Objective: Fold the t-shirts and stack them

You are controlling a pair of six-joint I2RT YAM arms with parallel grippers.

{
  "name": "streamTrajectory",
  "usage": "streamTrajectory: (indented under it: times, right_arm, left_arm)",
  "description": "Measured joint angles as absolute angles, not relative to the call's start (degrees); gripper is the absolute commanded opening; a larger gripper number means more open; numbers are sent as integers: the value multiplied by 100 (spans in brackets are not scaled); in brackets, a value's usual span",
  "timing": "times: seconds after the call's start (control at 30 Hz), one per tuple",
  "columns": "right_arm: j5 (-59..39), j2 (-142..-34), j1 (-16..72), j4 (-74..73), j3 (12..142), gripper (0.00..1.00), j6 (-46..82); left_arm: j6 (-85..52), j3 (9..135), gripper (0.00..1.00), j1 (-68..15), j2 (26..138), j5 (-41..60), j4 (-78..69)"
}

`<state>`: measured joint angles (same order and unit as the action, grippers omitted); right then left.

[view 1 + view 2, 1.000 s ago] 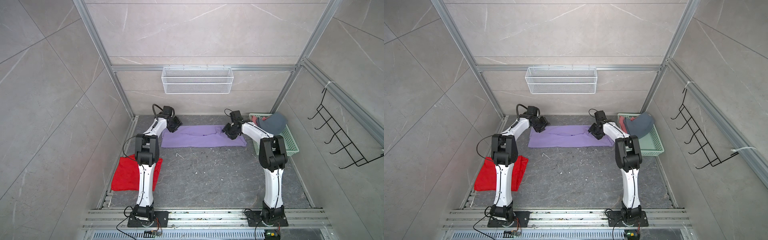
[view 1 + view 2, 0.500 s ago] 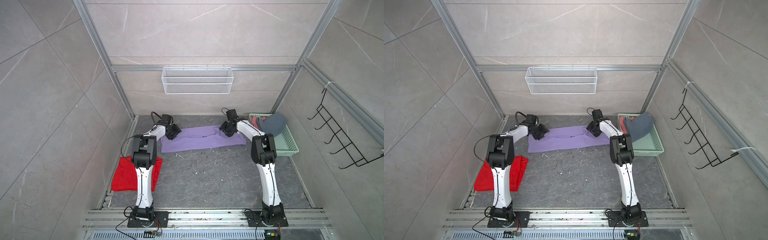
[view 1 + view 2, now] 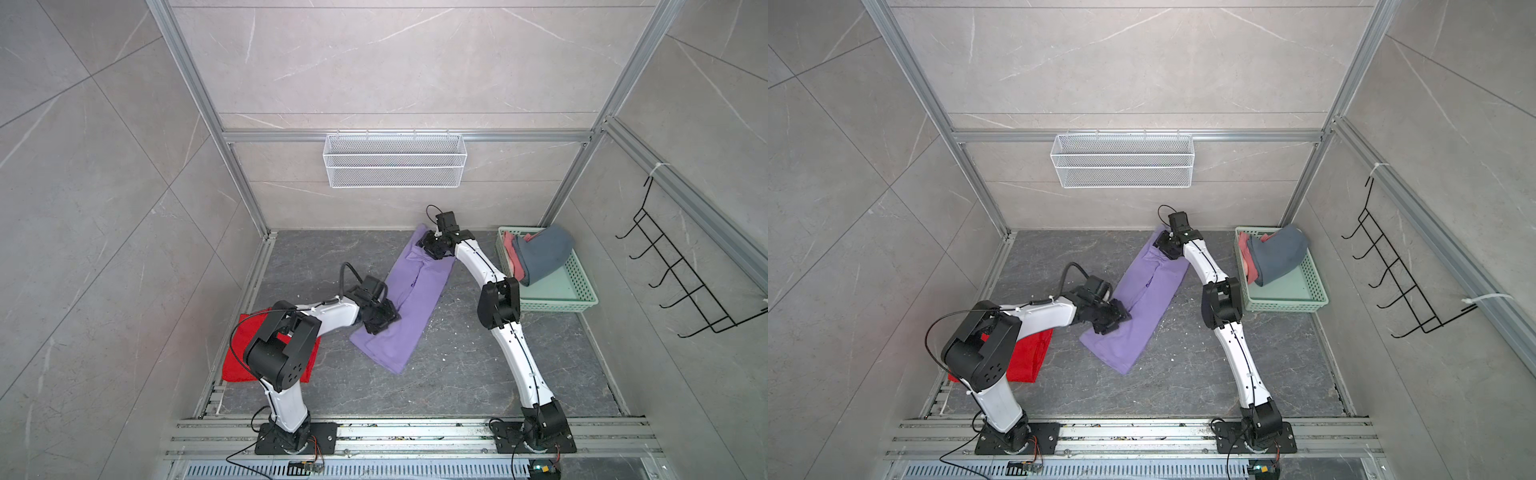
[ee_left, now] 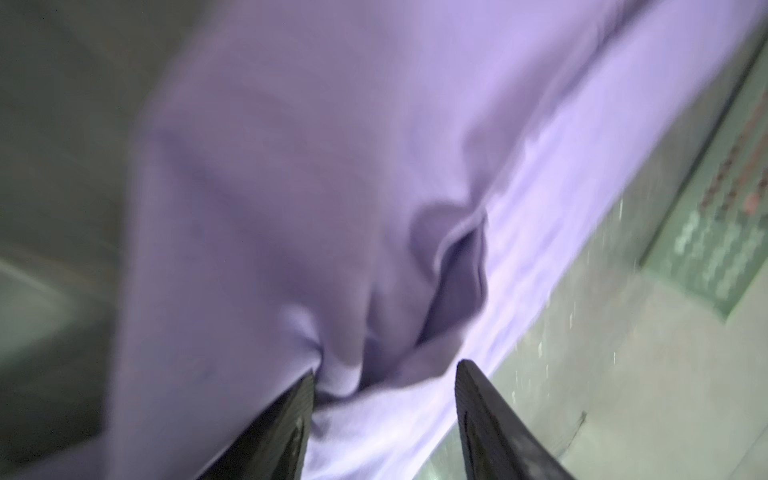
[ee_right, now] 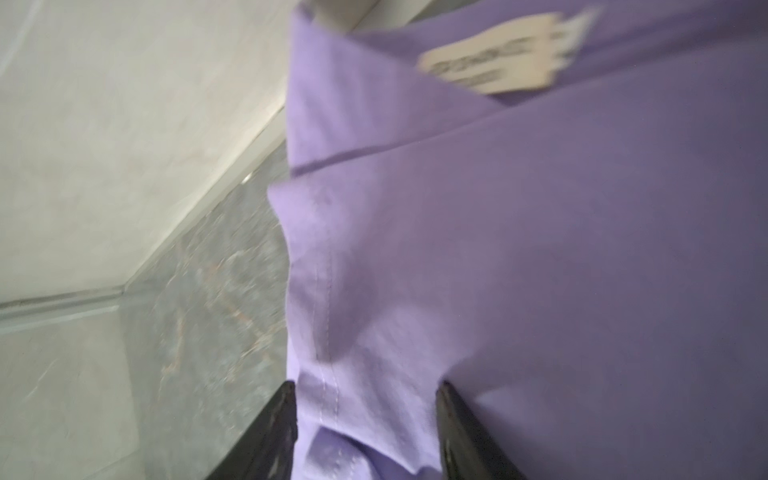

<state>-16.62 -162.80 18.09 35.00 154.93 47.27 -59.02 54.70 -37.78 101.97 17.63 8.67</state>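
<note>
Your left tool (image 3: 380,318) sits, in both top views, on the near left edge of the lilac t-shirt (image 3: 415,299). That shirt lies as a long folded strip slanting across the counter (image 3: 457,374) from near left to far right. Your right tool (image 3: 432,249) is down on its far end, close to the back wall. You can see the red t-shirt (image 3: 235,365) lying flat at the counter's near left edge, partly hidden by the left arm and apart from the lilac one. At the far right the mint basket (image 3: 557,305) holds the slate-blue t-shirt (image 3: 544,257), heaped over the salmon-pink t-shirt (image 3: 509,249). In the left wrist view, which is blurred, your left tool (image 4: 384,370) is pressed part open on the lilac cloth. The fabric fills the gap between its dark fingers (image 4: 291,415), and creases pull away from one of them. In the right wrist view, your right tool (image 5: 365,386) likewise rests part open on the lilac t-shirt (image 5: 540,249). A stitched hem runs in between its fingers (image 5: 457,424). A pale label (image 5: 498,62) shows on the cloth farther off.
</note>
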Motion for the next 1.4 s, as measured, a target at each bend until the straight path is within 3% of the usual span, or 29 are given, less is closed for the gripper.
streamTrajectory:
  times: [0.13, 0.53, 0.8, 0.9, 1.1, 1.2, 1.4]
  right_arm:
    - [-1793, -16300, 2062, 3096, 15373, 56, 4692]
    - [-2274, -16304, 1870, 2947, 15434, 57, 4073]
    - [-2515, -14459, 1833, 3662, 14212, 57, 3487]
    - [-2453, -13085, 1848, 3760, 12798, 58, 3382]
    - [-2495, -10060, 1846, 3234, 8484, 59, 3494]
    - [-2644, -9148, 1848, 3234, 6912, 58, 3566]
    - [-2676, -8088, 1863, 3507, 5205, 59, 3601]
  left_arm:
    - [-6224, 5607, 59, -4462, 10331, 1820, 701]
    - [-6320, 6014, 60, -4779, 10326, 1374, 1341]
    - [-6407, 5474, 60, -4856, 8836, 829, 1944]
    - [-6571, 5231, 59, -4904, 8230, 558, 2224]
    - [-6812, 4770, 57, -5166, 7728, 259, 2832]
    - [-6869, 4700, 57, -5310, 7771, 228, 2963]
    - [-6908, 4523, 55, -5376, 8138, 314, 2646]
